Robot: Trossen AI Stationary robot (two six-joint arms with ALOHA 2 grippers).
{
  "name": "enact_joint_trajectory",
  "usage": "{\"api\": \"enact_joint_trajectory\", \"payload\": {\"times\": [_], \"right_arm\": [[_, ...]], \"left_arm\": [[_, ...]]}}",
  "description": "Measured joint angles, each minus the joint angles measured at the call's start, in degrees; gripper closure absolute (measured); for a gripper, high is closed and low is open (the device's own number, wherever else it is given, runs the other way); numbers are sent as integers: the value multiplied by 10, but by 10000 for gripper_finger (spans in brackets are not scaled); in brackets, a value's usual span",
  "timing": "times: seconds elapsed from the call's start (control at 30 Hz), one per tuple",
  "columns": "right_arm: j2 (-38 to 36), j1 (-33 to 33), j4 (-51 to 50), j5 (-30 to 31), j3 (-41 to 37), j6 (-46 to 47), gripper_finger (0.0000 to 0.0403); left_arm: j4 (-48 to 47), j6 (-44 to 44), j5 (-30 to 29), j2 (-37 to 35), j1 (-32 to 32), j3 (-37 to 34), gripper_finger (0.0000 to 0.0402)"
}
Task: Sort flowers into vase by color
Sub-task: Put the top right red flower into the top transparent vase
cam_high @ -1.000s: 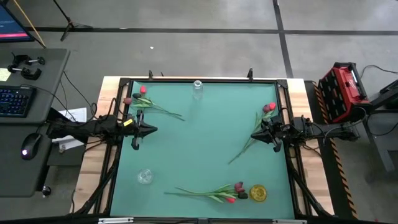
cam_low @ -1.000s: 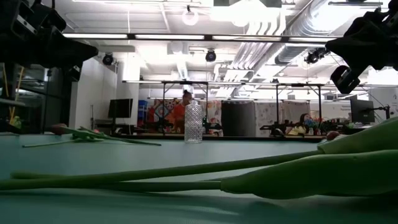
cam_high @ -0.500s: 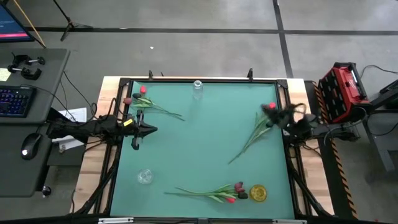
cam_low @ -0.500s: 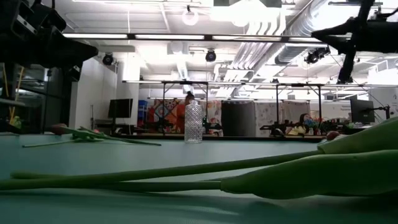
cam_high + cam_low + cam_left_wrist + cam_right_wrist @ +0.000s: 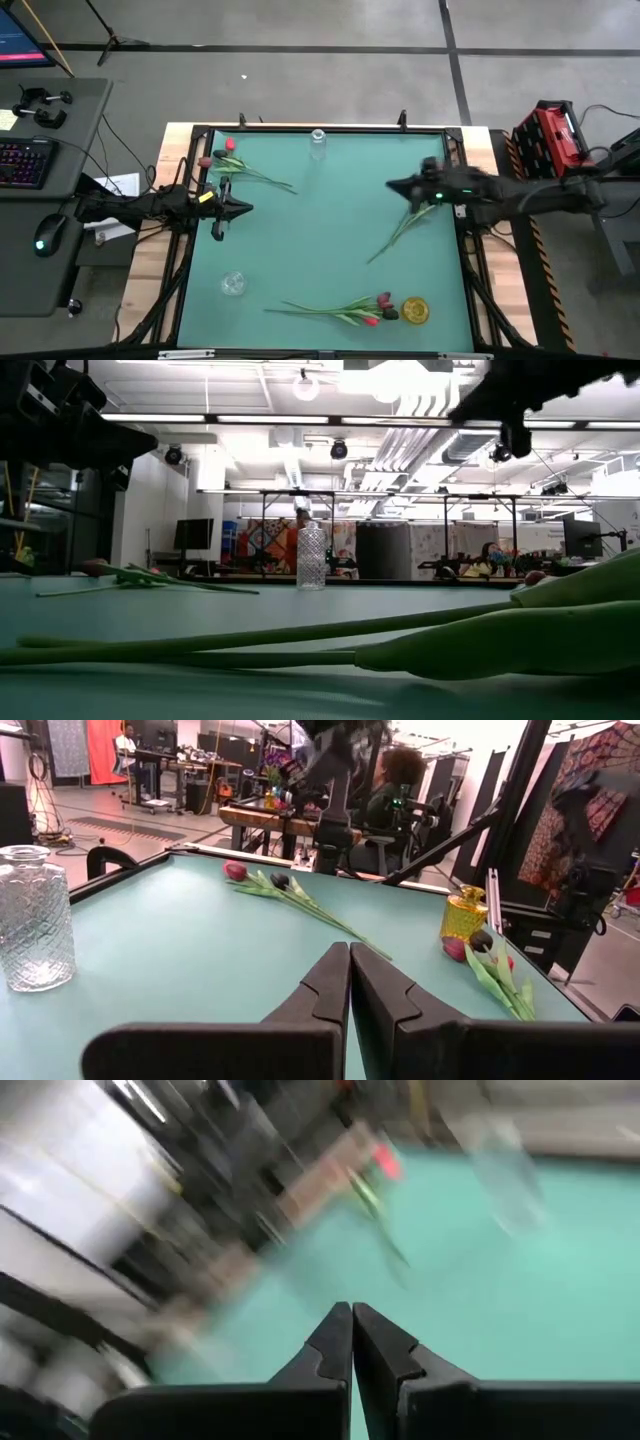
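Three bunches of flowers lie flat on the teal table. One is near the far-left corner (image 5: 243,168). One is at the right (image 5: 398,232), its heads under my right arm. One is at the near edge (image 5: 340,311), beside a yellow vase (image 5: 414,310). Clear vases stand at the far edge (image 5: 318,141) and near left (image 5: 232,284). My right gripper (image 5: 392,185) is shut, raised over the right bunch, pointing toward the table's middle. My left gripper (image 5: 248,208) is shut and waits at the left edge.
The left wrist view looks across the table past the clear vase (image 5: 35,918) to the right bunch (image 5: 290,894), the yellow vase (image 5: 465,914) and my right arm (image 5: 338,780). Black frame rails border the table (image 5: 300,128). Bare teal surface lies in the middle.
My right gripper has risen from beside the right bunch's stems and swung fast toward the table's middle and left, reaching out over the bunch. The flowers have stayed where they lay. The left arm has kept still.
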Motion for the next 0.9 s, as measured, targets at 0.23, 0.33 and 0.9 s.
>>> {"api": "enact_joint_trajectory", "payload": {"times": [0.23,0.33,0.9], "right_arm": [[191,-36,-283,15,127,134,398],[244,-54,-356,4,129,224,372],[373,-138,-439,-55,125,463,149]], "left_arm": [[0,0,0,0,0,0,401],[0,0,0,0,0,0,401],[0,0,0,0,0,0,401]]}}
